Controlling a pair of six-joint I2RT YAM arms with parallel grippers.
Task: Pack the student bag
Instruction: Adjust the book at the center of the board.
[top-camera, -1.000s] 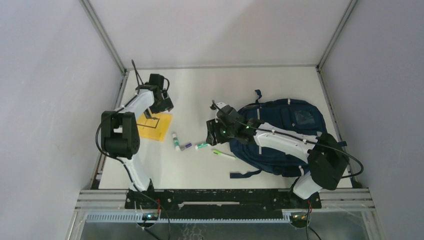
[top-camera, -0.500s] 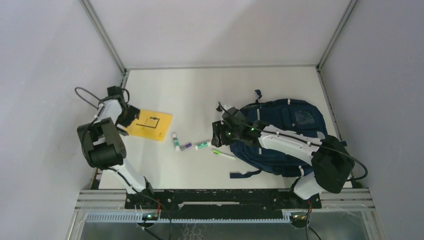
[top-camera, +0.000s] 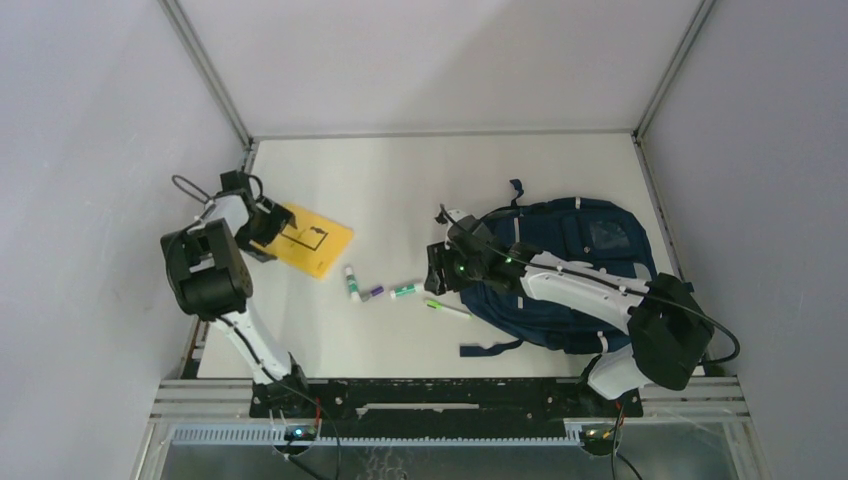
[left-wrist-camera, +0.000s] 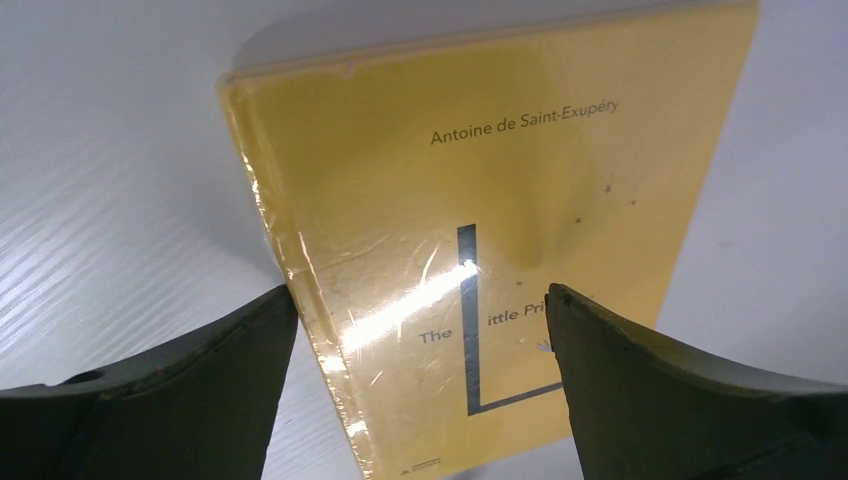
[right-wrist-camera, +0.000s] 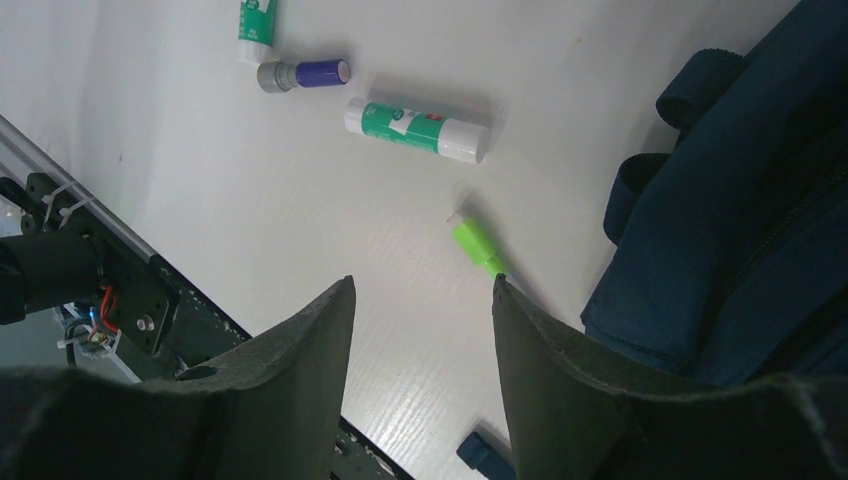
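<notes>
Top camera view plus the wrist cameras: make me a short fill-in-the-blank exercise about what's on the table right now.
1. The left pincer stands open over a flat, glossy ____ book.
2. The name printed on its cover reads Antoine de ____.
3. The large navy blue fabric backpack lies on the ____ half of the white table.
Missing words: yellow; Saint-Exupéry; right.

Pairs white link shells (top-camera: 575, 285) with bulky black joints (top-camera: 200, 270), trails thin black cables (top-camera: 187, 181), ends in dark matte end effector fingers (right-wrist-camera: 600, 400).
</notes>
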